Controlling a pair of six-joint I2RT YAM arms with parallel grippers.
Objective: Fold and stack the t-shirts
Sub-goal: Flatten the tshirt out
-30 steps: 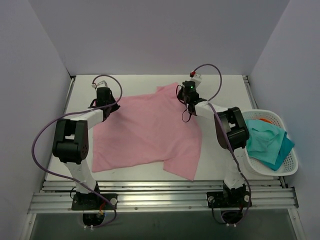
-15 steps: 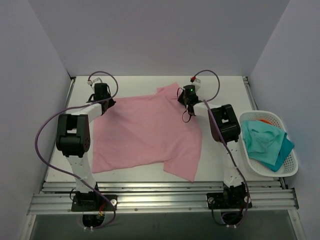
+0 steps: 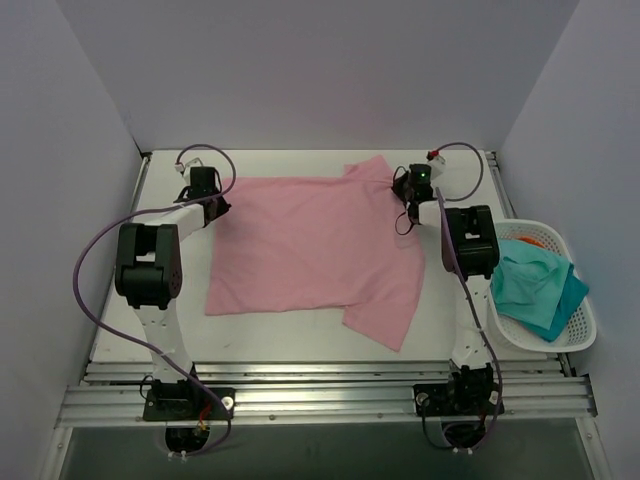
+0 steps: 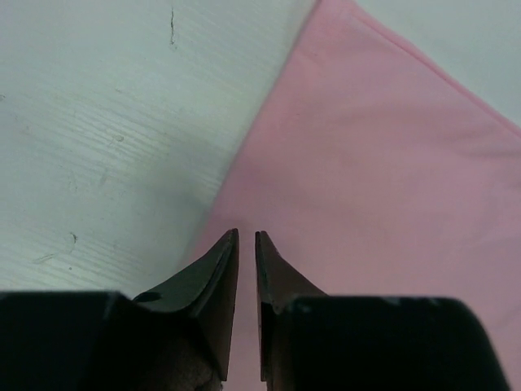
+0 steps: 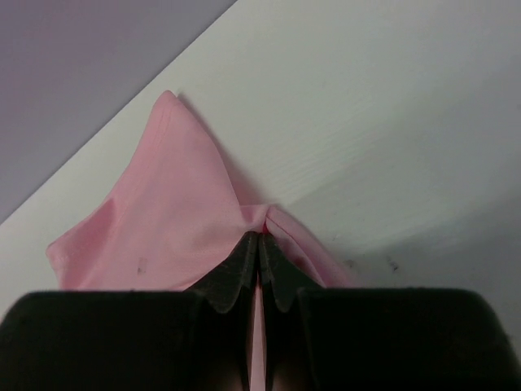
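The light pink cloth t-shirt (image 3: pixel 310 240) lies spread on the white bench (image 3: pixel 280 335), apparently being flattened before folding: right fingers (image 5: pixel 240 269) clenched on a far-sleeve pinch, left fingers (image 4: pixel 220 277) slightly parted and empty over its far-left edge, so the next move likely needs fresh edge grips.

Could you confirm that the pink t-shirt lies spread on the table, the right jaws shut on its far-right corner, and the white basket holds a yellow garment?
No: the top external view shows the garment in the white basket is teal, not yellow. The pink t-shirt lies spread on the table, the right gripper with jaws shut on its far-right corner.
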